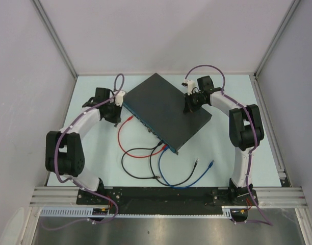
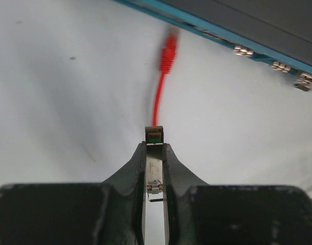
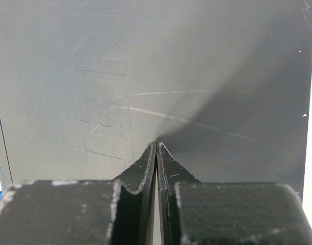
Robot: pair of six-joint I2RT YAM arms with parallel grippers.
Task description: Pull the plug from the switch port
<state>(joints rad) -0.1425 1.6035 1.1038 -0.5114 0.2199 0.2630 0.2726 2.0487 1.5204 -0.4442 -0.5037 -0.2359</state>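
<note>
The switch is a flat dark grey box lying askew mid-table, its teal socket edge facing front-left. My left gripper is shut on a small silver plug whose green end sticks out past the fingertips. It hangs off the switch's left corner, apart from the teal edge. A blurred red cable end lies just short of that edge; I cannot tell whether it touches a socket. My right gripper is shut and empty, its tips on the switch's top, also seen from above.
A red cable, a black cable and a blue cable loop over the table in front of the switch, some running into its sockets. Metal sockets line the teal edge. White walls enclose the table.
</note>
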